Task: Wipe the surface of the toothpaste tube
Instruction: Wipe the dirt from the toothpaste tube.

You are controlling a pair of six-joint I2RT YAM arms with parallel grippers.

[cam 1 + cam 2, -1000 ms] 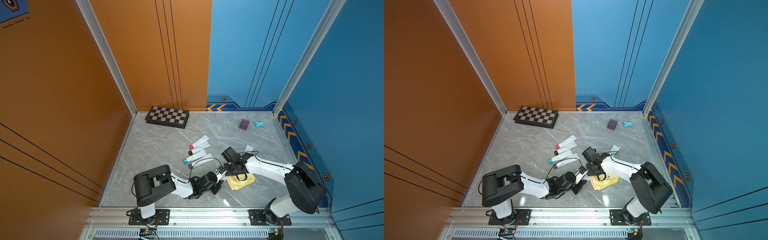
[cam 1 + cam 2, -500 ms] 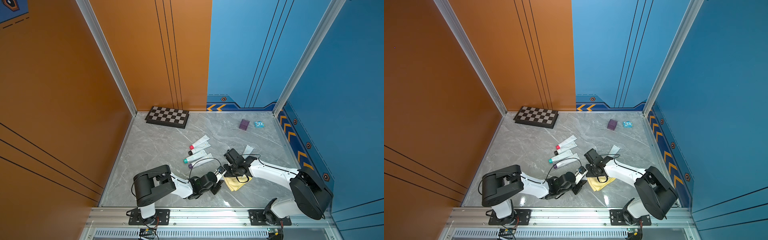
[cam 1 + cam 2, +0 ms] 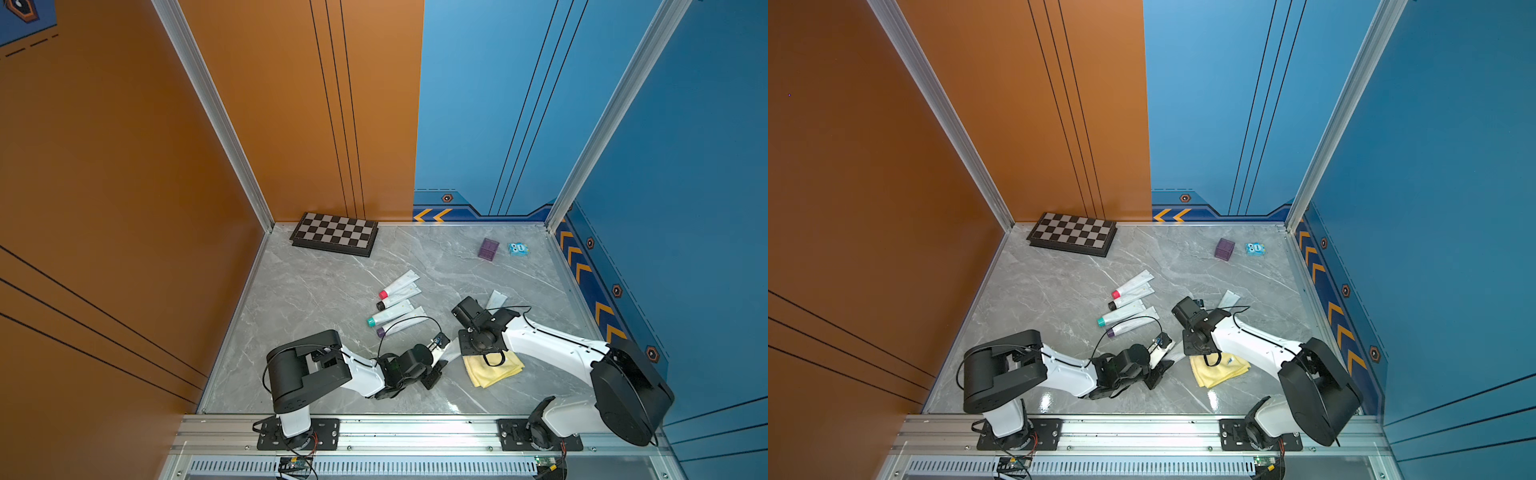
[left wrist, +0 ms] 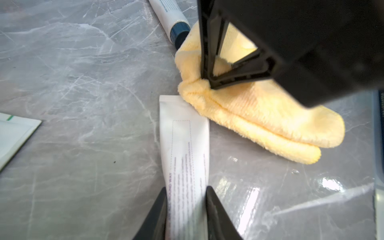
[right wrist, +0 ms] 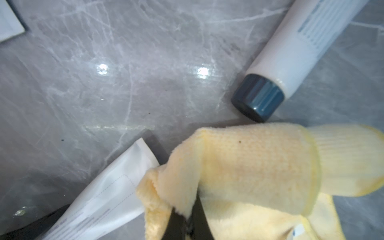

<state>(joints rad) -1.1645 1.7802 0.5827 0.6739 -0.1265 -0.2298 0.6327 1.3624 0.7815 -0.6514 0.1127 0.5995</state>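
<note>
Grey marble tabletop (image 3: 316, 291), chessboard (image 3: 335, 234), row of four tubes (image 3: 392, 311), yellow cloth (image 3: 494, 370), purple cube (image 3: 488, 249), blue packet (image 3: 518, 249)

The table (image 4: 83, 104) under me looks like polished grey marble, glossy enough to mirror the lamps. The cloth (image 4: 259, 116) is yellow, soft and fuzzy, ribbed in places. The toothpaste tube (image 4: 185, 145) is smooth white plastic with a satin sheen. Another tube (image 5: 301, 47) has a dark blue cap (image 5: 257, 97) of shiny, ridged plastic. My left claw (image 4: 186, 193) looks like matt black plastic.
</note>
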